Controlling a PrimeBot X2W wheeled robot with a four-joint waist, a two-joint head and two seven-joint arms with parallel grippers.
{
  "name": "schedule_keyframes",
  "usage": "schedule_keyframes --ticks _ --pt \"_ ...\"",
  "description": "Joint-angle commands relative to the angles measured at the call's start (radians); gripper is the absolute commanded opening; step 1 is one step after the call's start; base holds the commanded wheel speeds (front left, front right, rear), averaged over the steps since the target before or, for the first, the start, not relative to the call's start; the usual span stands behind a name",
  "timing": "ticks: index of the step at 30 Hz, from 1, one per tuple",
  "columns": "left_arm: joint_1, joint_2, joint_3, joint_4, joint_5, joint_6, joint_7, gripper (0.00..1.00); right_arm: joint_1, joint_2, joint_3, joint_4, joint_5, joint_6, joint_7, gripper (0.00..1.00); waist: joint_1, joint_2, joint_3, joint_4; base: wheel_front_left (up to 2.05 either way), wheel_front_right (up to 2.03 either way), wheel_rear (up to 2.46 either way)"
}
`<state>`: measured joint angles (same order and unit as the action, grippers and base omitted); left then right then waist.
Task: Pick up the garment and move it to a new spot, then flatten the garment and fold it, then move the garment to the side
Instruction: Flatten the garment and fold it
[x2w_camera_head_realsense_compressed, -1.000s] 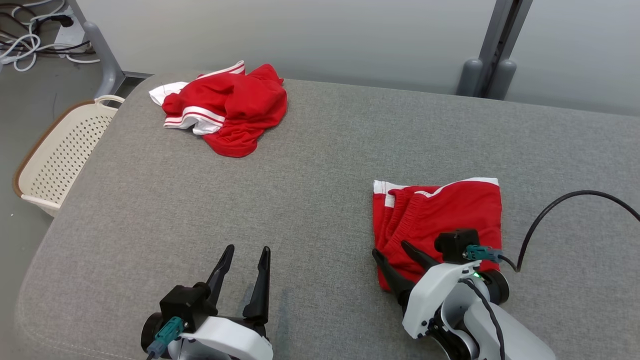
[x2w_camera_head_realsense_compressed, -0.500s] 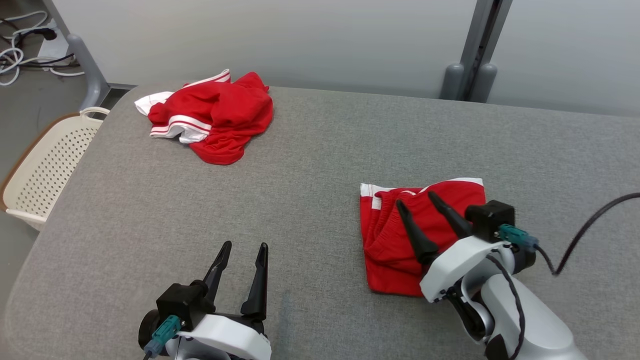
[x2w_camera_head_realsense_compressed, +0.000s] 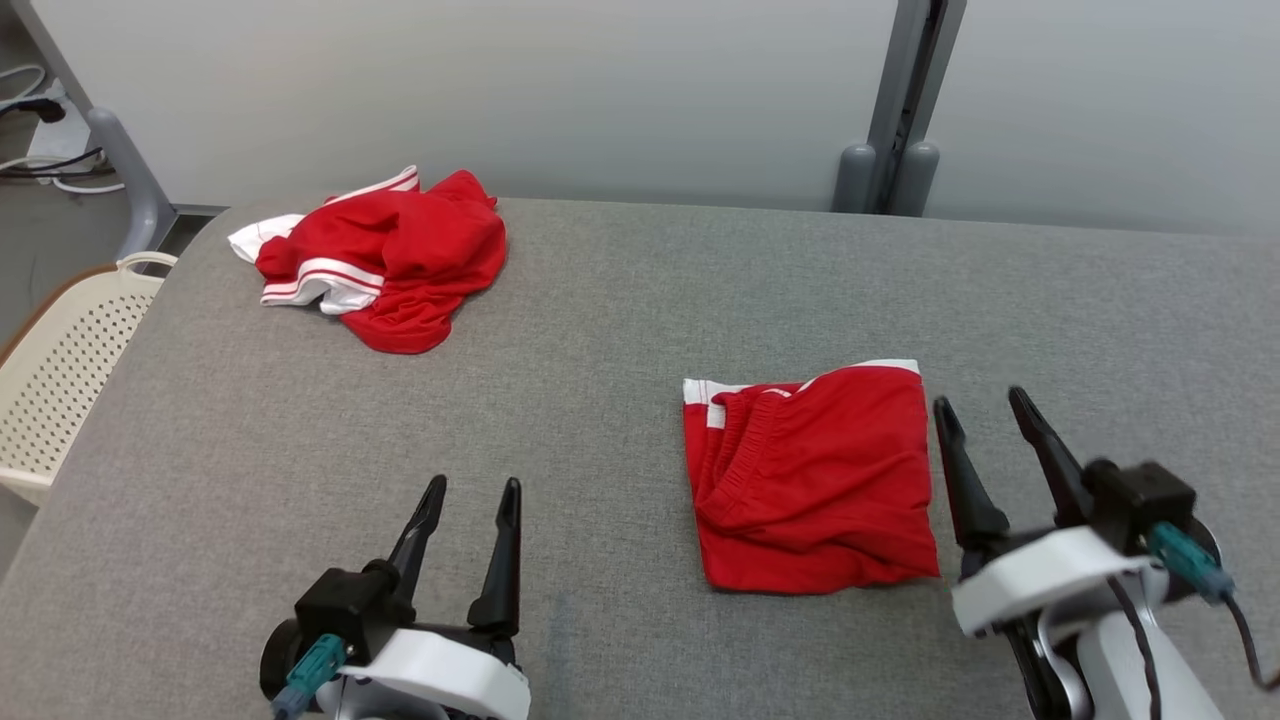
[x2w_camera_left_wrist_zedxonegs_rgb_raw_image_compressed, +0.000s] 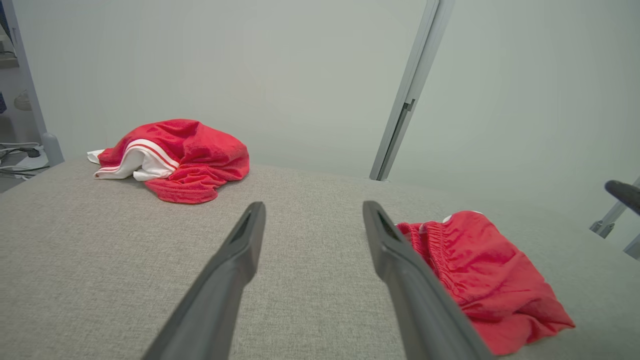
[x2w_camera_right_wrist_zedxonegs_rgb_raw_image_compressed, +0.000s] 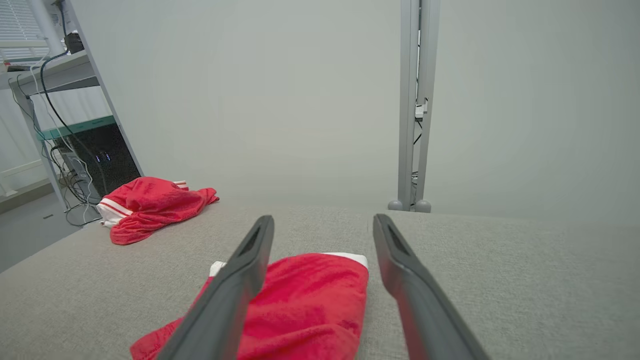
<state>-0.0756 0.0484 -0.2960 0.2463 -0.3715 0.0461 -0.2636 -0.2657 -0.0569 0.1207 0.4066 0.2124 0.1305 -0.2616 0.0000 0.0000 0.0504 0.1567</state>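
A folded red garment (x2w_camera_head_realsense_compressed: 810, 480) with white trim lies flat on the grey table (x2w_camera_head_realsense_compressed: 620, 300), right of centre. It also appears in the left wrist view (x2w_camera_left_wrist_zedxonegs_rgb_raw_image_compressed: 480, 280) and the right wrist view (x2w_camera_right_wrist_zedxonegs_rgb_raw_image_compressed: 305, 300). A second red and white garment (x2w_camera_head_realsense_compressed: 385, 255) sits crumpled at the far left corner (x2w_camera_left_wrist_zedxonegs_rgb_raw_image_compressed: 185, 155) (x2w_camera_right_wrist_zedxonegs_rgb_raw_image_compressed: 150, 205). My right gripper (x2w_camera_head_realsense_compressed: 978, 398) stands open just right of the folded garment, apart from it and holding nothing (x2w_camera_right_wrist_zedxonegs_rgb_raw_image_compressed: 323, 218). Near the front edge, my left gripper (x2w_camera_head_realsense_compressed: 474, 483) is open and empty over bare table (x2w_camera_left_wrist_zedxonegs_rgb_raw_image_compressed: 314, 205).
A cream perforated basket (x2w_camera_head_realsense_compressed: 60, 370) stands on the floor beside the table's left edge. A grey post (x2w_camera_head_realsense_compressed: 890, 150) rises behind the far edge against a pale wall. Cables (x2w_camera_head_realsense_compressed: 40, 170) lie on the floor at the far left.
My right gripper has come off the folded garment and swung to its right side, still open. The head camera has turned, shifting the whole picture left. The left gripper has stayed put.
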Motion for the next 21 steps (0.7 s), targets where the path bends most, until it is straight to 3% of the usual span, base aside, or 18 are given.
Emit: schedule_keyframes --ticks 1,11,21 --pt "0.01 0.004 0.011 -0.005 0.004 0.006 -0.001 1.0 0.027 0.0 -0.017 -0.024 -0.009 0.0 -0.004 1.0 0.0 0.0 -0.005 -0.006 0.0 0.0 0.0" --pt "0.077 0.007 0.073 -0.032 0.034 -0.006 -0.001 1.0 0.216 0.004 -0.11 -0.216 -0.013 0.0 0.008 1.0 0.0 0.0 -0.032 -0.036 0.0 0.0 0.0" --pt "0.095 0.005 0.087 -0.03 0.05 -0.011 -0.001 1.0 0.272 0.004 -0.131 -0.268 0.024 0.001 0.028 1.0 0.0 0.0 -0.049 -0.054 0.0 0.0 0.0"
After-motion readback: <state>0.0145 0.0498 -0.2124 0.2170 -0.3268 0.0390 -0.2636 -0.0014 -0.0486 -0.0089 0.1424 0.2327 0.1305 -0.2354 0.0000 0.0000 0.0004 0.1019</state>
